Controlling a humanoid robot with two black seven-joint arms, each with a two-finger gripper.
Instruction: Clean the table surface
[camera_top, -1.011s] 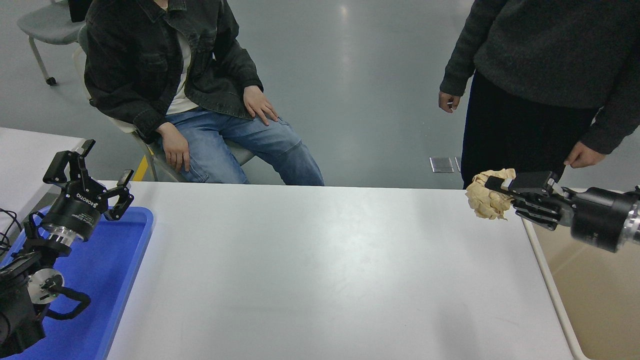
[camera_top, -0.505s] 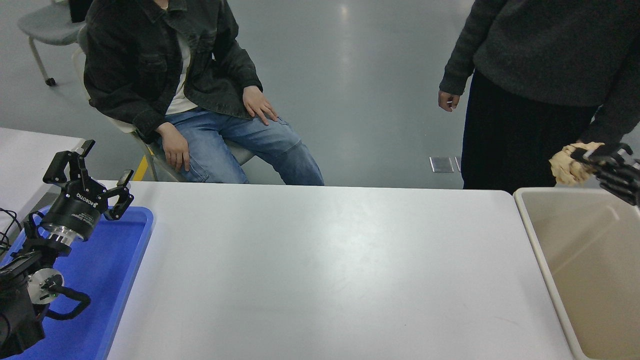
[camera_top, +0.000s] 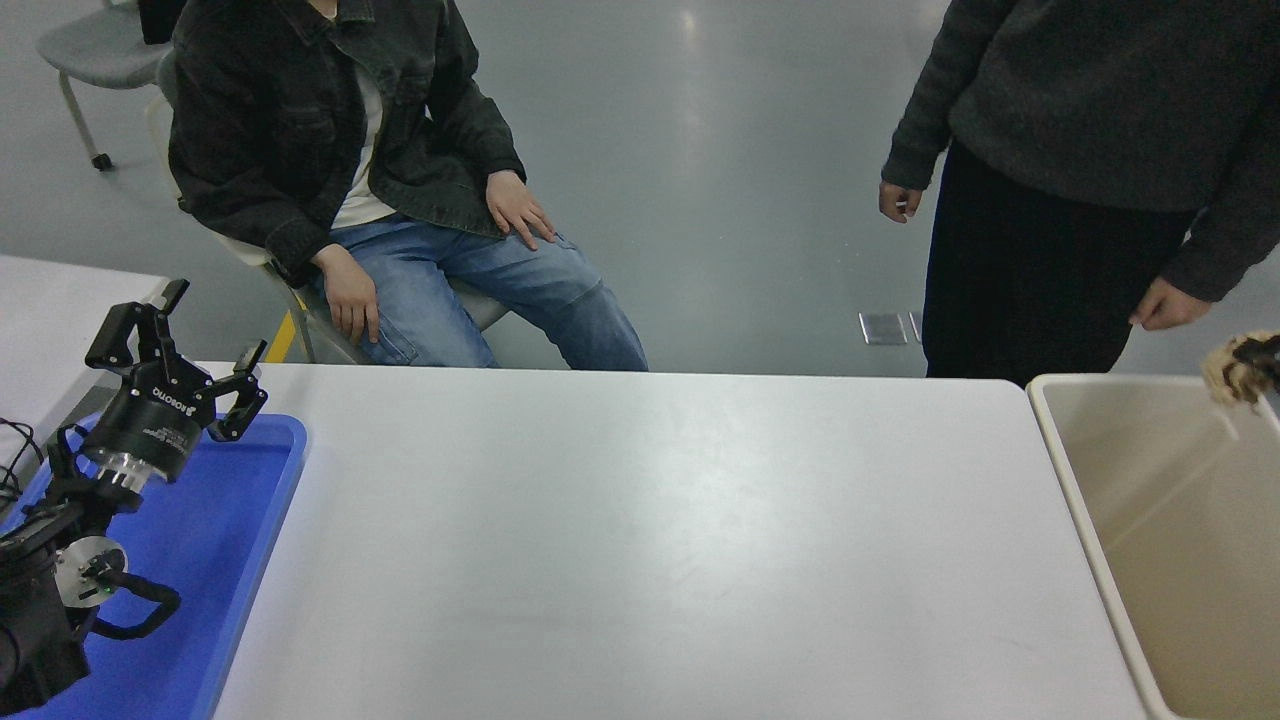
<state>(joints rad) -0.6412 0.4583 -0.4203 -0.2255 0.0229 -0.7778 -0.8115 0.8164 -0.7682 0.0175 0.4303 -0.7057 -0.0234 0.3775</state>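
At nine o'clock our left gripper (camera_top: 170, 335) sits parked over the blue tray (camera_top: 240, 520), fingers spread. The table surface (camera_top: 640, 540) fills the centre. At three o'clock our right gripper (camera_top: 1262, 358) – barely in frame – clamps a crumpled tan wad (camera_top: 1228, 370) above the beige bin (camera_top: 1085, 480), presumably for dropping.
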